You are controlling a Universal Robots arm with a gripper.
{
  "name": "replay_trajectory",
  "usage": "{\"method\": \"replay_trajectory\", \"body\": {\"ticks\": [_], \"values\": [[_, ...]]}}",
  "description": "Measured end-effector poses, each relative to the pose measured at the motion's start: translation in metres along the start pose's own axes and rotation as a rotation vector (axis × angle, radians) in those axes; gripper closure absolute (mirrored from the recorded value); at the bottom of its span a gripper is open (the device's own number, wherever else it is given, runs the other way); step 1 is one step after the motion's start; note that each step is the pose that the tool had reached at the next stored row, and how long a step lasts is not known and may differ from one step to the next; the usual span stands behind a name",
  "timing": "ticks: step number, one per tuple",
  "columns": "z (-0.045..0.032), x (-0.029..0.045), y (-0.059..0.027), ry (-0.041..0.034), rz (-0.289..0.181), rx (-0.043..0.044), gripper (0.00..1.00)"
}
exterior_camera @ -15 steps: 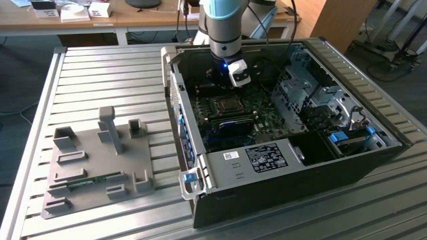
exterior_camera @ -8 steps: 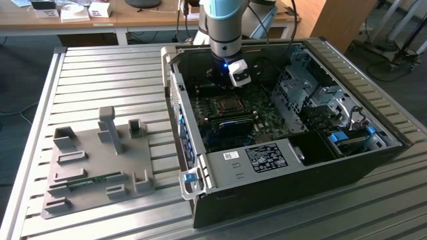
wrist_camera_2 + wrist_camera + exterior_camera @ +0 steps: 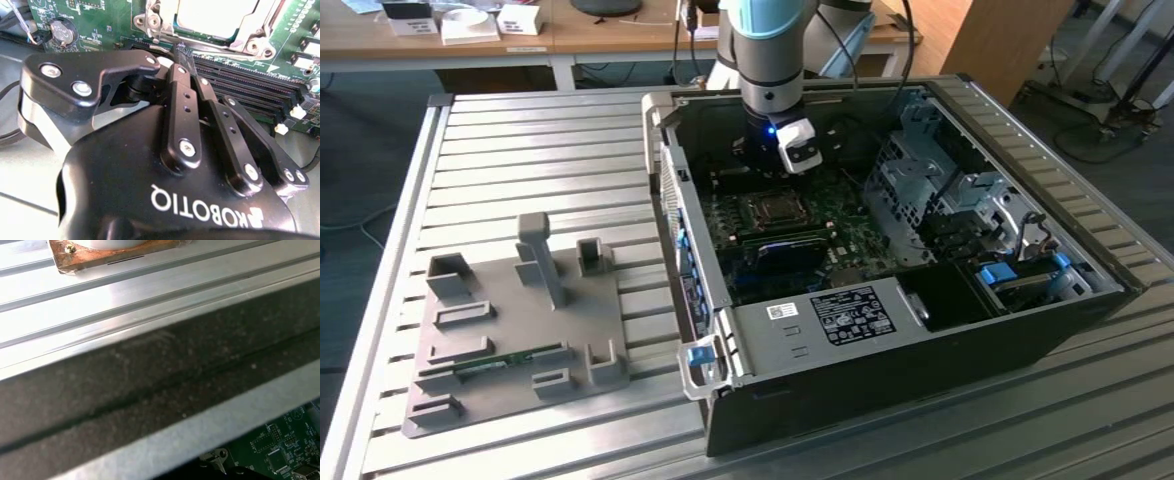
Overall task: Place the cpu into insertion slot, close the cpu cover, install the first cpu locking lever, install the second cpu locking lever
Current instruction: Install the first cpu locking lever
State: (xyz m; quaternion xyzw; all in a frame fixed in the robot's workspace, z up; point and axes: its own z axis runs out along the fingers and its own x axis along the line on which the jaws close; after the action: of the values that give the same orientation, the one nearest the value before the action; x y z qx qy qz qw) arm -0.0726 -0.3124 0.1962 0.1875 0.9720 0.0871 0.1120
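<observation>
Well away from me, toward the exterior view's left, a grey fixture tray [image 3: 507, 330] lies on the slatted table [image 3: 520, 150]. It holds a thin green strip [image 3: 494, 362] that has no part in this job. I hang inside the open computer case [image 3: 720, 330], low over the motherboard [image 3: 295, 30].

In the second wrist view my gripper [image 3: 181, 50] has its fingers drawn together until the tips meet, and I see nothing caught between them. A coin cell [image 3: 62, 31] sits off to one side of my knuckles. Just past my fingertips is the socket: the cpu [image 3: 215, 12] lies in it with its pale metal top showing, and the cpu cover [image 3: 252, 32] appears to lie down around it. I cannot tell whether either locking lever is latched. The black memory slots [image 3: 245, 85] run just beside my fingers and under them.

Toward the exterior view's right, a drive cage [image 3: 947, 200] stands clear of me.

I judge the main risk to be how close my tips are to the socket's edge. If I press off-line, I could skid onto the memory slots or scrape the board. If the chip is not fully seated, force on the cover or a lever could bend the contacts beneath it. A lever that slips off my closed tips could spring back.
</observation>
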Motion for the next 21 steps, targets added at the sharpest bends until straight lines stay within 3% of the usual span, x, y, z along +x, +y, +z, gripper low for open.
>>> {"method": "replay_trajectory", "body": {"ticks": [7, 14, 19, 21], "values": [[-0.0007, -0.0001, 0.0004, 0.0001, 0.0, 0.0003, 0.89], [-0.0156, -0.003, 0.0037, 0.0002, 0.0, -0.0002, 0.89], [-0.0171, -0.0033, 0.004, 0.0001, 0.0, -0.0005, 0.89], [-0.0187, 0.0019, 0.002, 0.0002, 0.0, -0.0002, 0.89]]}}
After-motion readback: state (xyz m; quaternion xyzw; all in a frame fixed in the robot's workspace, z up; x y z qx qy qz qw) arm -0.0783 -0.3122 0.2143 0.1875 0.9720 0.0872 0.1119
